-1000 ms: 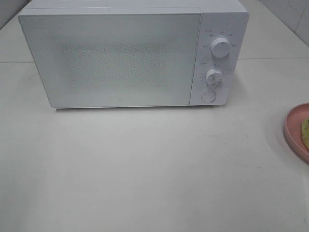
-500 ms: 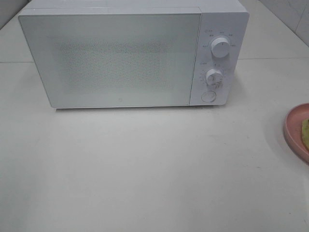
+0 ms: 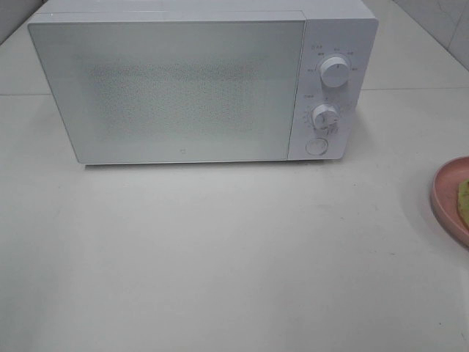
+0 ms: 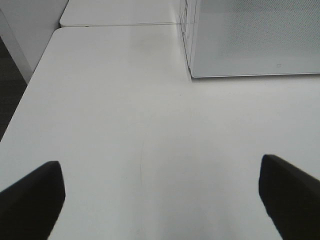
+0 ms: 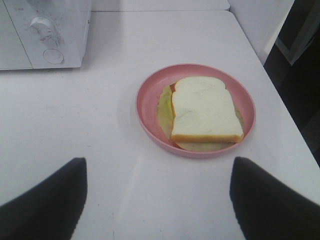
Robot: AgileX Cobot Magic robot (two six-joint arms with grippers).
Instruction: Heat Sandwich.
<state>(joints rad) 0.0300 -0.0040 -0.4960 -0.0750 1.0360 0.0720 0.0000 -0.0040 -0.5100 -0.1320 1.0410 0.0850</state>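
White microwave (image 3: 198, 84) stood at rear of tabletop (image 3: 220, 257), door shut; two knobs and a round button at its right side. Sandwich (image 5: 205, 110) lay flat on pink plate (image 5: 148, 102) near tabletop's right edge, well apart from microwave. Left tool (image 4: 160, 197) hung w/ jaws wide, nothing between; right tool (image 5: 157, 197) likewise spread, empty, short of plate.

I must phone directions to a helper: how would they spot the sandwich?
Start at the white microwave; a pink plate sits on the table off its dial side. The sandwich lies on it, the only food there, pale bread with an orange edge.
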